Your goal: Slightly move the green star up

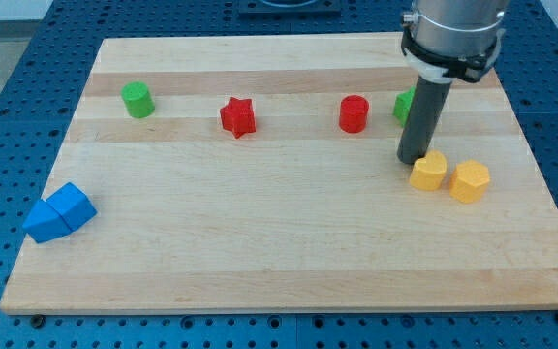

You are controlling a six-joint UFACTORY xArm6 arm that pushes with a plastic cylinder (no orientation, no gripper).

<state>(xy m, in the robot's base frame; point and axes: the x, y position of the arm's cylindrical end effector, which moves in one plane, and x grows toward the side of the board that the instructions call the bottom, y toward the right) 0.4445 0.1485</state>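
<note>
The green star [404, 105] lies near the view's upper right, mostly hidden behind my rod, so only its left part shows. My tip [413, 160] rests on the board just below the green star and touches the upper left of a yellow block [428, 171].
A second yellow hexagon block [470, 181] sits right of the first. A red cylinder [354, 113] lies left of the green star, a red star [238, 117] further left, a green cylinder [138, 100] at upper left. Two blue blocks [58, 212] lie at the left edge.
</note>
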